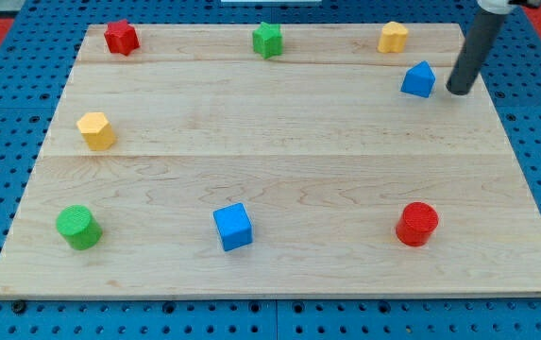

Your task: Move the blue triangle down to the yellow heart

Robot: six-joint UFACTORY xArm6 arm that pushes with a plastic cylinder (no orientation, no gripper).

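Observation:
The blue triangle lies near the view's top right of the wooden board. The yellow heart sits just above it and slightly to its left, close to the board's top edge, with a small gap between the two. My dark rod comes down from the view's top right. My tip rests on the board just to the right of the blue triangle, close to it but apart from it.
A red star and a green star lie along the top edge. A yellow hexagon is at the left. A green cylinder, a blue cube and a red cylinder lie along the bottom.

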